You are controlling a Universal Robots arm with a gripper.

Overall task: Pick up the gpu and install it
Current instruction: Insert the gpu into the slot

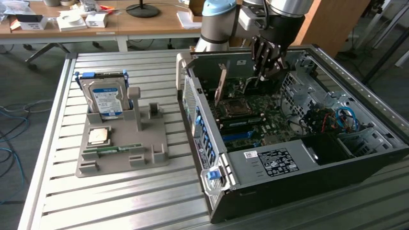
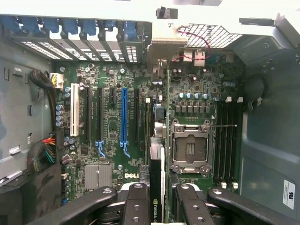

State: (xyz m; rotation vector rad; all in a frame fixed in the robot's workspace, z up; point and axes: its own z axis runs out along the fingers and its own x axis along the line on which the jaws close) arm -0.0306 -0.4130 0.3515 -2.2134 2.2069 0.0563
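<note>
Our gripper [image 2: 160,190], seen from the wrist view, has its two inner fingers [image 2: 137,201] drawn in on either side of the gpu [image 2: 156,202] and pinches it edge-on, with a green logo showing on the card's dark edge. We see the gpu held over the motherboard [image 2: 112,140], in the strip between the long blue slot [image 2: 123,117] and the open CPU socket [image 2: 190,150]. Its pale metal bracket [image 2: 161,49] is at the case's rear wall, beside the row of slot covers with blue clips [image 2: 70,28]. Beyond the socket lie the four dark RAM slots [image 2: 227,140], and a white slot [image 2: 74,115] sits on the far side of the blue one. In the exterior view we see the gripper [image 1: 263,72] reaching straight down into the open computer case [image 1: 281,163], which lies on its side on the slatted metal counter [image 1: 128,206]. The fingers are low over the board, just behind the CPU socket [image 1: 233,106]. We cannot make out from here whether the card's lower edge touches a slot. To the exterior view's left of the case, well apart from it, stands a grey holder [image 1: 153,158]. It carries a silver hard drive with a blue label [image 1: 105,98] upright at its back, a square processor chip [image 1: 99,136] and a narrow green RAM stick [image 1: 118,149].
</note>
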